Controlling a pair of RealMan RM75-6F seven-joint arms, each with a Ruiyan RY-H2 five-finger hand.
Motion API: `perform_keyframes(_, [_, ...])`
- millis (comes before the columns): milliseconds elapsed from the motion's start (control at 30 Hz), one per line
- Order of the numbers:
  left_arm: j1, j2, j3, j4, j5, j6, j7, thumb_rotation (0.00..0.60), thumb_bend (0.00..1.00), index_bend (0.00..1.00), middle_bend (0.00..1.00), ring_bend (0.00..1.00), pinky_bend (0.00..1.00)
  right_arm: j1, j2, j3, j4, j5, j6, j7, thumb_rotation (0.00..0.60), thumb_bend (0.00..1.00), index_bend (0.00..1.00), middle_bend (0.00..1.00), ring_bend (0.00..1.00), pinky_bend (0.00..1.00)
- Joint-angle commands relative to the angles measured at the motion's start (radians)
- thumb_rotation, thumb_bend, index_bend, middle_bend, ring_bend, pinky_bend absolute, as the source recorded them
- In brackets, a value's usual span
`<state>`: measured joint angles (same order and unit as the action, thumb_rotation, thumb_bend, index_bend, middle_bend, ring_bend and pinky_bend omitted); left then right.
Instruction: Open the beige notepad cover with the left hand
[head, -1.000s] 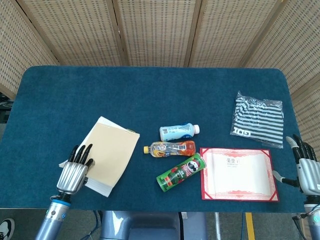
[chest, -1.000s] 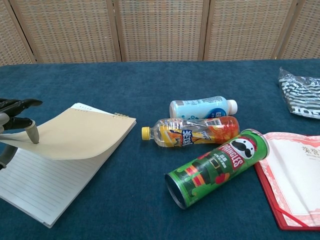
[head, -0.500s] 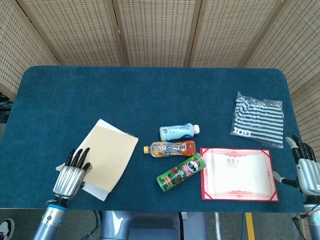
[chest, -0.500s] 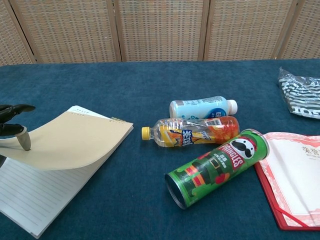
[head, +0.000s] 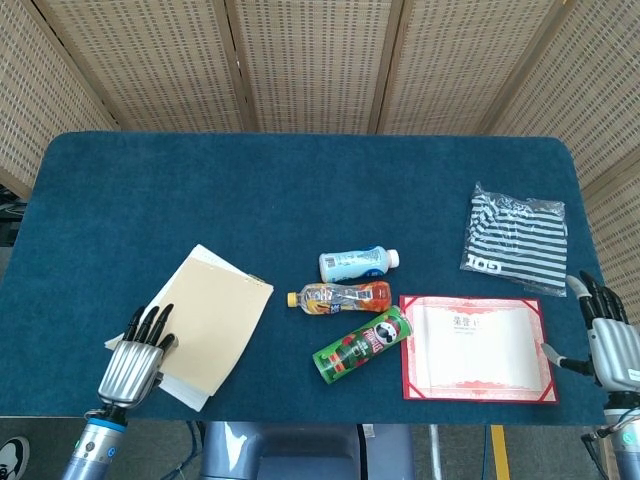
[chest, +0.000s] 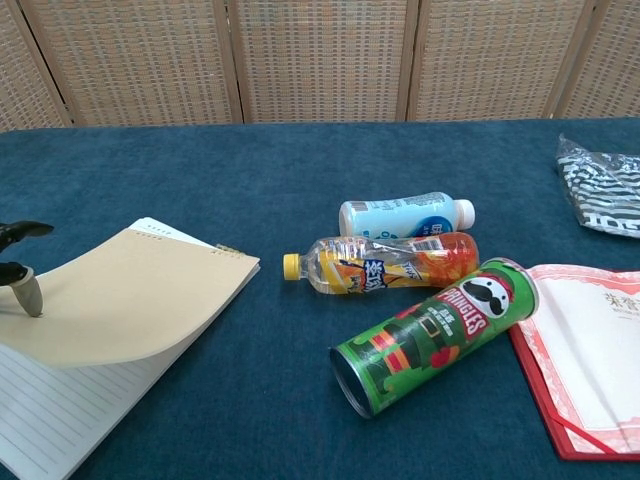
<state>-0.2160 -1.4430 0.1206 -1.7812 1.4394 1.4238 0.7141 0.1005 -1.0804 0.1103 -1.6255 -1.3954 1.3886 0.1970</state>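
Observation:
The beige notepad (head: 212, 318) lies at the front left of the blue table. In the chest view its beige cover (chest: 130, 300) curls up off the lined page (chest: 60, 420), still attached at the spiral edge. My left hand (head: 133, 358) is at the cover's free left edge, and its fingertips (chest: 28, 296) pinch that lifted edge; most of the hand is cut off at the frame's border. My right hand (head: 612, 337) hovers at the table's front right corner, fingers apart and holding nothing.
Right of the notepad lie a white and blue bottle (head: 355, 263), an orange drink bottle (head: 340, 297) and a green Pringles can (head: 362, 343). A red-bordered certificate (head: 478, 347) and a striped bag (head: 515, 240) sit further right. The table's front edge (head: 300, 412) is close to the notepad.
My left hand has drawn back toward the front left corner, still holding the cover. The whole notepad has slid with it; the cover stays lifted. The right hand barely moved.

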Motion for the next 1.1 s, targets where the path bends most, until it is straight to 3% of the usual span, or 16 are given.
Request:
perform_keyframes(33, [0.0, 0.002, -0.01, -0.001, 0.006, 0.0, -0.003, 0.6, 0.7, 0.78, 0.0, 0.0, 0.0, 0.0, 0.0, 0.0, -0.005, -0.001, 0.003, -0.004, 0.6, 0.21, 0.03, 0.0, 0.0, 0.0])
perform_keyframes(267, [-0.027, 0.007, -0.067, -0.007, 0.02, -0.006, 0.019, 0.6, 0.7, 0.78, 0.0, 0.0, 0.0, -0.002, 0.0, 0.001, -0.006, -0.005, 0.011, -0.003, 0.6, 0.21, 0.03, 0.0, 0.0, 0.0])
perform_keyframes(533, [-0.108, 0.004, -0.197, -0.006, -0.003, -0.041, 0.07, 0.6, 0.69, 0.78, 0.0, 0.0, 0.0, -0.006, 0.0, 0.005, -0.002, -0.011, 0.026, 0.011, 0.6, 0.21, 0.03, 0.0, 0.0, 0.0])
perform_keyframes(733, [-0.19, -0.019, -0.32, 0.021, -0.085, -0.087, 0.109, 0.6, 0.69, 0.78, 0.0, 0.0, 0.0, -0.007, -0.001, 0.005, -0.001, -0.019, 0.032, 0.012, 0.6, 0.21, 0.03, 0.0, 0.0, 0.0])
perform_keyframes(1100, [-0.303, -0.085, -0.425, 0.105, -0.199, -0.134, 0.167, 0.6, 0.69, 0.78, 0.0, 0.0, 0.0, -0.007, -0.001, 0.005, -0.002, -0.019, 0.033, 0.014, 0.6, 0.21, 0.03, 0.0, 0.0, 0.0])
